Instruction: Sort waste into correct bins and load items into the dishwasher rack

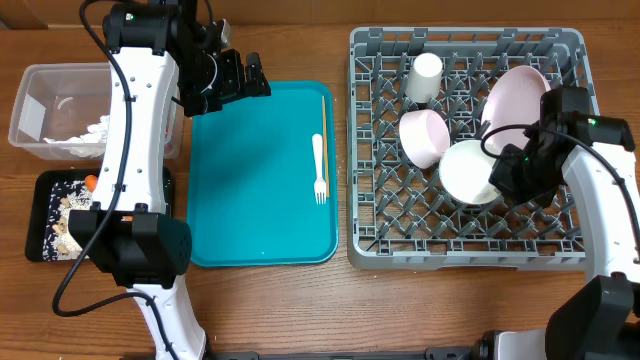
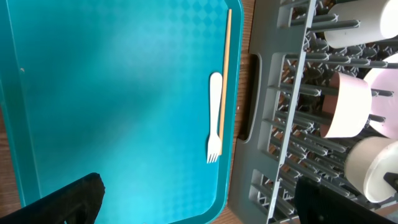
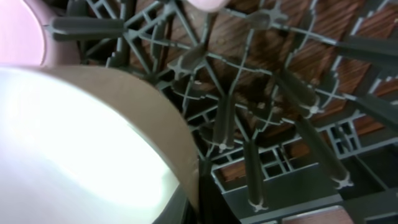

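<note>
Logging white plastic fork [image 1: 319, 168], flat on teal serving tray [image 1: 250, 200] beside thin wooden chopstick [image 1: 324, 115]: light, stiff, slick; we judge its handle the best pinch. Jaws: left gripper [image 1: 245, 80] gaping wide over tray's corner; right gripper [image 1: 512, 170] closed beside round white bowl [image 1: 468, 172] in grey lattice rack [image 1: 460, 252].

My right hand [image 1: 512, 172] sat closed at the right rim of the white bowl [image 1: 466, 172] in the grey rack [image 1: 365, 200]. My left hand [image 1: 248, 76] hung open over the far-left corner of the teal tray [image 1: 250, 200], with the white fork [image 1: 319, 168] lying near its right edge.
</note>
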Tool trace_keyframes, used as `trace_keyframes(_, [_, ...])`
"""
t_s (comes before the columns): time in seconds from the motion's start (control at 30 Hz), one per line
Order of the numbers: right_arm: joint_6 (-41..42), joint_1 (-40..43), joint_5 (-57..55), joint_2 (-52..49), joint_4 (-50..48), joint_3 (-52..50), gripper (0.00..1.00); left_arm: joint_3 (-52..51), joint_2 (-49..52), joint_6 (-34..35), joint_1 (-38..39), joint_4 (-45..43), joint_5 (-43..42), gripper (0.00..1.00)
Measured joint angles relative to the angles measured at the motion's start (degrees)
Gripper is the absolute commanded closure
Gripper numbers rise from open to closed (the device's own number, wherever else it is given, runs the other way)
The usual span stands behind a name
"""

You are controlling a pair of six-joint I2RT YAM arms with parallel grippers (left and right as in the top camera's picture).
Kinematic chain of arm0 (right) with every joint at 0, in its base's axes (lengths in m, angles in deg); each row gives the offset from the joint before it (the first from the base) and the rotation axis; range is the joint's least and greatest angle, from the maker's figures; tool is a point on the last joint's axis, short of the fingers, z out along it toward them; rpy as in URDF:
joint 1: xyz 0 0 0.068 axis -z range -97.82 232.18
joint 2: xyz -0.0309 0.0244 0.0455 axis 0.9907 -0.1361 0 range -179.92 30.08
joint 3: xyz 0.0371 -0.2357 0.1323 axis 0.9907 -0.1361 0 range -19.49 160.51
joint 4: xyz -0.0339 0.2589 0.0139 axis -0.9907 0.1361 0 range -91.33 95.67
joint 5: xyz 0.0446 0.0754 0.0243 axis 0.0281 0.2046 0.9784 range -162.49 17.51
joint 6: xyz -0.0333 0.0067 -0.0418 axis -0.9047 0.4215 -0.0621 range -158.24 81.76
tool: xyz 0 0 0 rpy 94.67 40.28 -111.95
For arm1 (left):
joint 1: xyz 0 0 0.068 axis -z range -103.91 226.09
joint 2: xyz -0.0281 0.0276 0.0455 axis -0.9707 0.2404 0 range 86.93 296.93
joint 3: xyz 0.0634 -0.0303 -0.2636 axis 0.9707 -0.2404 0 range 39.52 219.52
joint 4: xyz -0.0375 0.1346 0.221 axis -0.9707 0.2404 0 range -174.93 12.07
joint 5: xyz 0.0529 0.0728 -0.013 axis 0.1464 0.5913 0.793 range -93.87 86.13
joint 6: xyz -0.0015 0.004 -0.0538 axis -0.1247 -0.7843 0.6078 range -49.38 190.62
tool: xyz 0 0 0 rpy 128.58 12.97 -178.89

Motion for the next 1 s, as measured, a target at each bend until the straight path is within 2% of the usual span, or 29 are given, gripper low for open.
trace_keyframes(0.23, [0.0, 0.0, -3.4, 0.0, 7.8, 5.0, 0.96, 0.0, 0.0, 0.0, 0.0, 0.0, 0.0, 0.00])
trace_keyframes(0.5, [5.7, -0.6, -18.0, 0.2, 23.2, 25.6, 0.96, 0.0, 0.0, 0.0, 0.0, 0.0, 0.0, 0.00])
trace_keyframes(0.6, [9.7, -2.8, -25.4, 1.7, 23.8, 29.0, 0.96, 0.0, 0.0, 0.0, 0.0, 0.0, 0.0, 0.00])
trace_keyframes(0.83, [17.6, -15.8, -38.3, 4.6, 24.0, 28.2, 0.96, 0.0, 0.0, 0.0, 0.0, -0.1, 0.0, 0.00])
trace_keyframes(1.0, [24.5, -27.2, -48.6, 6.4, 24.2, 18.9, 0.96, 0.0, 0.0, 0.0, 0.0, -0.1, 0.0, 0.00])
